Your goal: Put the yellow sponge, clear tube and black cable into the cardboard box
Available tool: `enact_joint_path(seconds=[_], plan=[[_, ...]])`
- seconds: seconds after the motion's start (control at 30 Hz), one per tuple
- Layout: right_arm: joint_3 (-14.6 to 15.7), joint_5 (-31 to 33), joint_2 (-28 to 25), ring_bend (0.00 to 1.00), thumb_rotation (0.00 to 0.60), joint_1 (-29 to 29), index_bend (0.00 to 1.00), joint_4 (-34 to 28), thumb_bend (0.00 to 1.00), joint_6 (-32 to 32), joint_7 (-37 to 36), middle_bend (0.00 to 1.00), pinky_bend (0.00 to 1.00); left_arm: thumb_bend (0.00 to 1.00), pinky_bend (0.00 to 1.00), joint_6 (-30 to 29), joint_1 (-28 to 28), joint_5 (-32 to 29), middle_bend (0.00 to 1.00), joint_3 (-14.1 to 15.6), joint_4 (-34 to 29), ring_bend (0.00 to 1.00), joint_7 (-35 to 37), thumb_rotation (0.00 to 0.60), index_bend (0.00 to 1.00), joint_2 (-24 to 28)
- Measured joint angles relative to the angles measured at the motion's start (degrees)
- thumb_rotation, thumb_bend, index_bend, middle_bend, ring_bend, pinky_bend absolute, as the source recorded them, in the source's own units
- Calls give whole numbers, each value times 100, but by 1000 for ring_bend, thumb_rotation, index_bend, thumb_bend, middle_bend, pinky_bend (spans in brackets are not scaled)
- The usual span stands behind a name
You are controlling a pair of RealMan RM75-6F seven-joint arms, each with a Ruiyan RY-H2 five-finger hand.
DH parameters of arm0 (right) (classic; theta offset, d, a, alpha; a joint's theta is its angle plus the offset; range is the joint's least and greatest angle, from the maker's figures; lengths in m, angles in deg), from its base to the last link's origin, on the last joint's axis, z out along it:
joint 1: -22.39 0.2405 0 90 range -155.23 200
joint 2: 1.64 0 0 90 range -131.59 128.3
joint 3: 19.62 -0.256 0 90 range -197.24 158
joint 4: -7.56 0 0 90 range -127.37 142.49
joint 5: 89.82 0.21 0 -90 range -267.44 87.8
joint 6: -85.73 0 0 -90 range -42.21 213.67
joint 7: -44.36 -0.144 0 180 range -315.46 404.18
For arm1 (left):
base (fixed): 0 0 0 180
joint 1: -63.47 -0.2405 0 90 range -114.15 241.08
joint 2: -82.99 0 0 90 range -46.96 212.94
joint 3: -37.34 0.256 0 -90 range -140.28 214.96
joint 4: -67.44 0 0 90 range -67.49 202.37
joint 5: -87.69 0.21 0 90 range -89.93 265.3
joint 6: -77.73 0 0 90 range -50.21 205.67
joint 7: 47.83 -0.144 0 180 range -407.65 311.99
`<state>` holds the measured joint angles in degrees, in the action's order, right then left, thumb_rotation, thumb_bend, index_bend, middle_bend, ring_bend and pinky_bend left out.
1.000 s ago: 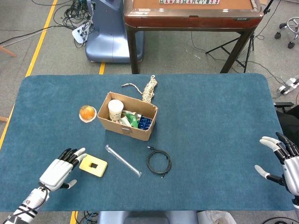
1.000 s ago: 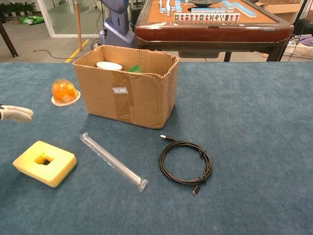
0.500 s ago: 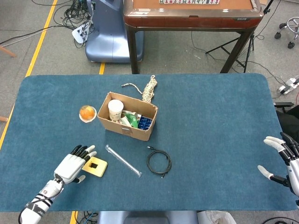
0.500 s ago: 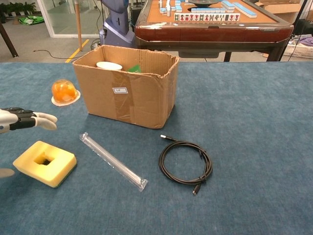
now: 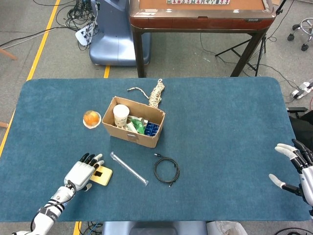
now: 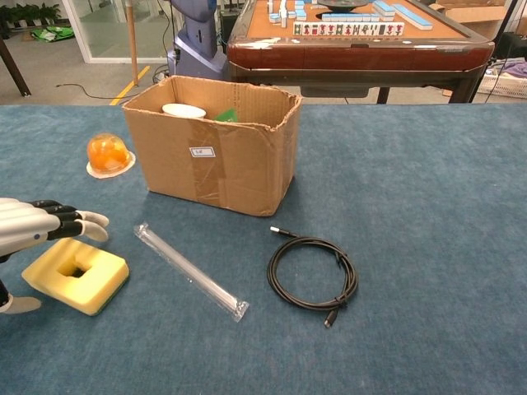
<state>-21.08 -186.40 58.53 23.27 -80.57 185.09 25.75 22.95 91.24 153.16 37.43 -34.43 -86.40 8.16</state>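
Note:
A yellow sponge [image 6: 76, 276] with a square hole lies at the near left of the table, also seen in the head view [image 5: 101, 175]. My left hand [image 5: 81, 172] [image 6: 33, 226] hovers over its left side, fingers spread, holding nothing. The clear tube [image 5: 128, 168] [image 6: 189, 271] lies diagonally to the sponge's right. A coiled black cable [image 5: 167, 171] [image 6: 313, 274] rests right of the tube. Behind them stands the open cardboard box [image 5: 133, 132] [image 6: 216, 152]. My right hand [image 5: 299, 166] is open at the table's far right edge, far from everything.
The box holds a white cup [image 5: 121, 115], green and blue items. An orange ball under a clear dome [image 5: 91, 118] [image 6: 108, 153] sits left of the box. A rope bundle [image 5: 156, 93] lies behind it. A brown table [image 5: 200, 14] stands beyond.
My left hand has moved right and forward, from beside the sponge to over its left part. The right hand has shifted only slightly. The objects have not moved.

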Motion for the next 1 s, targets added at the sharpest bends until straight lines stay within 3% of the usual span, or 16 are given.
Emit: enact_joint_path(seconds=[0.37,0.6,1.0], plan=[[-2,-25,-4,86,600,4,270,-3,129,-48,-41,249,189,219,0,-327,-1,23,0,101,356,0,46,600,330,-297],[-17,-7,-4,86,600,14,270,19,128,-86,-104,249,189,220,0,-431,-42,223,0,109,323,0,471,600,453,-254],[-23,-31,10,86,600,30,270,30,129,-116,-129,249,189,220,0,-1086,-200,626,0,-48,-770,0,838,600,463,838]])
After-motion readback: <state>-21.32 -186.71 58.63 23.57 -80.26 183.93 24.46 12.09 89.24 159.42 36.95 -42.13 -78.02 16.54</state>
